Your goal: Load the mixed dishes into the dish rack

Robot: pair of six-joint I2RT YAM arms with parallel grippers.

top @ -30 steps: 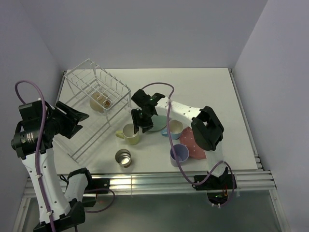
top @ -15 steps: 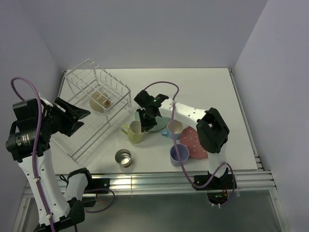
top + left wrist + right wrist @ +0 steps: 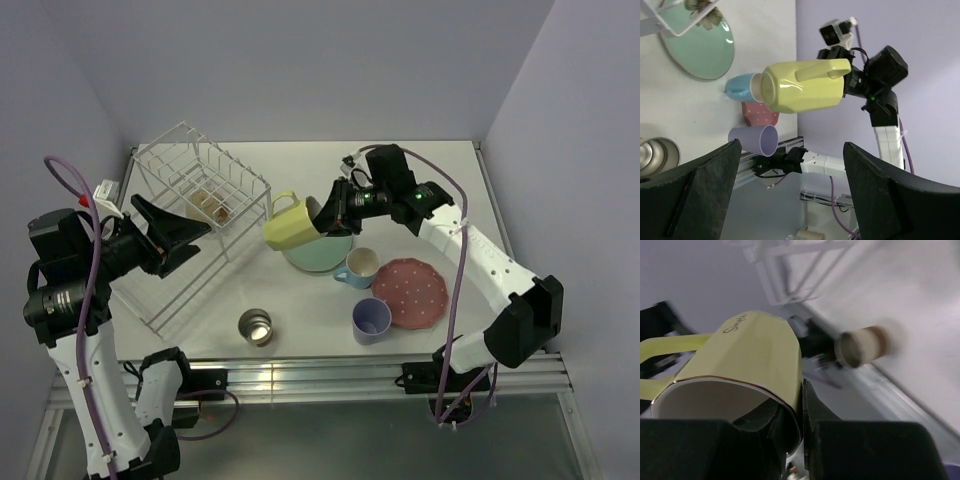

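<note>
Transfer under way: my right gripper [image 3: 326, 212] pinches the yellow mug [image 3: 287, 224] by its rim, airborne; next, I reckon, leftward into my left gripper; left gripper [image 3: 192, 247] spread wide

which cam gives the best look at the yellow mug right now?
Left wrist: the yellow mug shows whole, side-on, handle on top, in the air, sharp. Top external shows it small and tilted near the dish rack. Right wrist crops it only slightly at the handle, sharp against a blurred background, with the right fingers pinching the rim.
</note>
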